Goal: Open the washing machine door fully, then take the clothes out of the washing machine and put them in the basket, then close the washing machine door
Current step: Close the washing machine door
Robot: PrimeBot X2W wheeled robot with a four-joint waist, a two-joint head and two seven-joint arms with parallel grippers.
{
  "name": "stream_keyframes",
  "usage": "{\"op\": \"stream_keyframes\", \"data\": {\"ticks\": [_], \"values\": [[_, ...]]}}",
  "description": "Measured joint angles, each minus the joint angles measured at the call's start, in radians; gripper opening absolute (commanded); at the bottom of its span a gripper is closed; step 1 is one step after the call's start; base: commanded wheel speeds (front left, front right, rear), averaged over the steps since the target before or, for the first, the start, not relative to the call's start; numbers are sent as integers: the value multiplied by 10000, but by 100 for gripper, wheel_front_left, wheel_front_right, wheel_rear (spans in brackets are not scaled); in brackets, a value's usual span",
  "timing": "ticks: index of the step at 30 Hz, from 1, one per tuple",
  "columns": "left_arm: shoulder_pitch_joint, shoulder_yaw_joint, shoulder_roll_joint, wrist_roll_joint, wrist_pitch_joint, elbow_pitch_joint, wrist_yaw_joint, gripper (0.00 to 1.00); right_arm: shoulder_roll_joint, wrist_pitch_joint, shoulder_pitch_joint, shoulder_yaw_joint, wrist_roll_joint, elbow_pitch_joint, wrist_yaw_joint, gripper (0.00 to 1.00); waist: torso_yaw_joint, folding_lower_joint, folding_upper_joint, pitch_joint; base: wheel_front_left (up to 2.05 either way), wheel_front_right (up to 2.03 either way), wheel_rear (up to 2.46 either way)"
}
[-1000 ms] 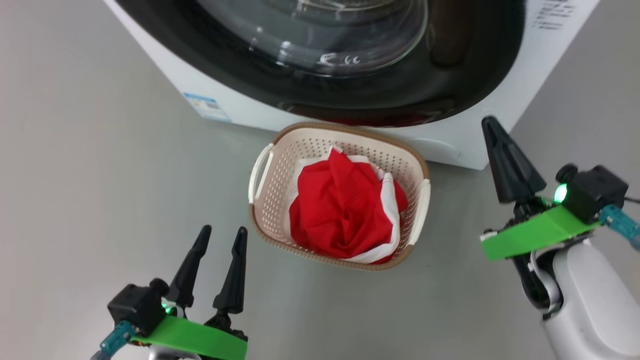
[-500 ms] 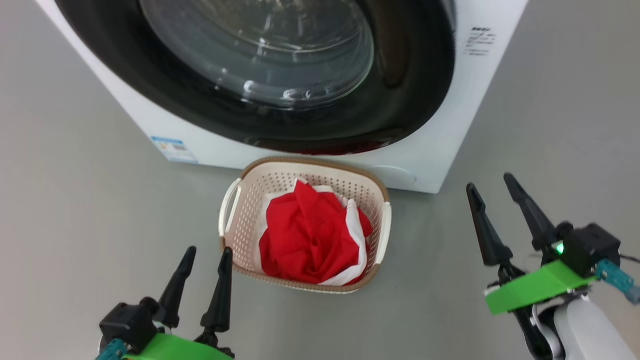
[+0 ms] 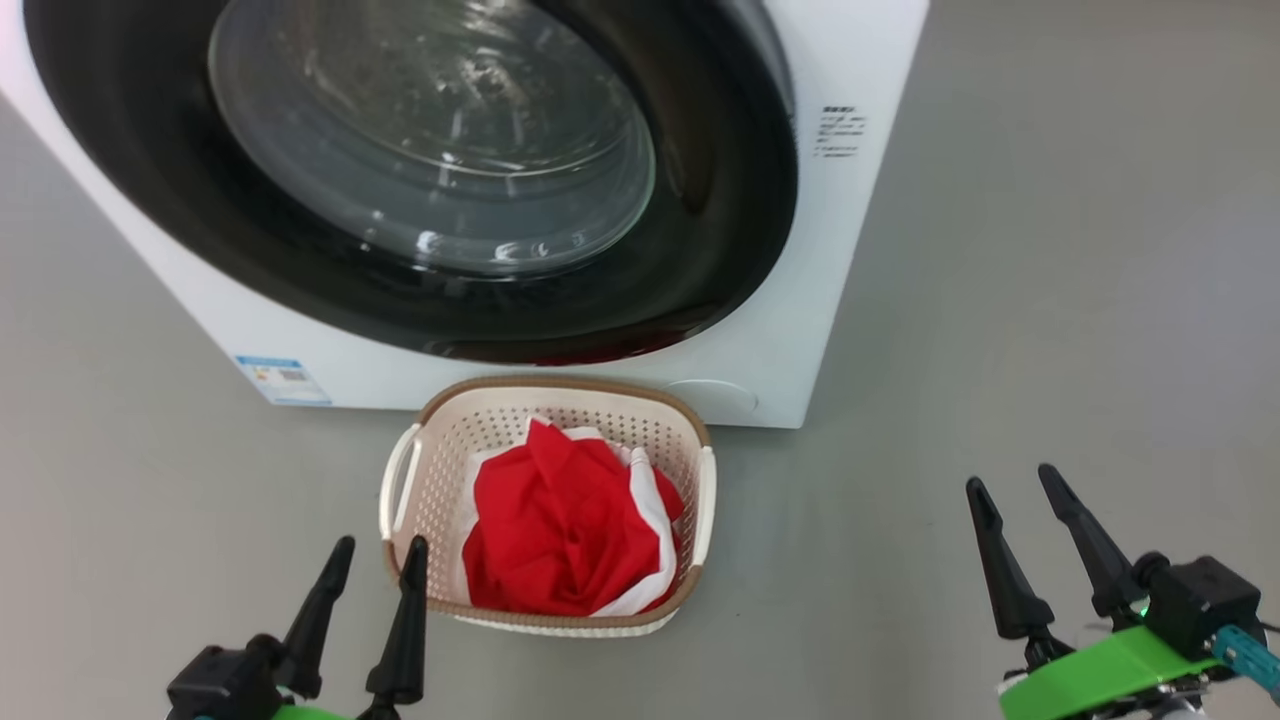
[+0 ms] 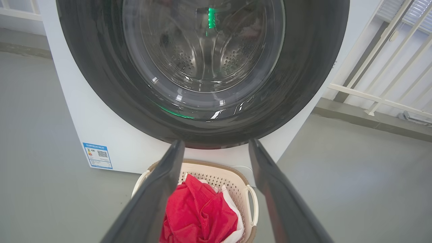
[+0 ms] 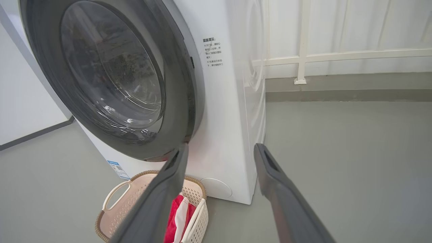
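- I find the washing machine door lying shut against the front of the washing machine; its black rim rings the clear glass bowl.
- Through the glass, the left wrist view gives me perforated steel drum wall. I cannot tell whether any fabric lies inside.
- The basket stands upright on the grey floor, just in front of the machine and below the door's lowest edge.
- The clothes lie bunched in the basket: red fabric with a white band along the right side and a pale piece at the back.
- The left gripper sits at the lower left of the head view, near the basket's front left corner and apart from it. Its jaws stand wide and hold nothing.
- In the left wrist view its fingers frame the basket and point towards the door.
- The right gripper sits at the lower right of the head view over bare floor, well apart from basket and machine. Its jaws are spread, with nothing between them.
- In the right wrist view its fingers point at the machine's right front corner.
- A blue sticker is on the machine's lower left front, a block of small print to the right of the door, and a round cover at the lower right.
- A white railing runs behind the machine.
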Motion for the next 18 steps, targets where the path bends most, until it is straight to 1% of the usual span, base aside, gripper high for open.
{"op": "stream_keyframes", "data": {"ticks": [18], "values": [[671,606,102,502,0,-2,0,100,44,0,1087,-548,-13,-63,0,100,-1110,1,0,-631,0,0,0]]}}
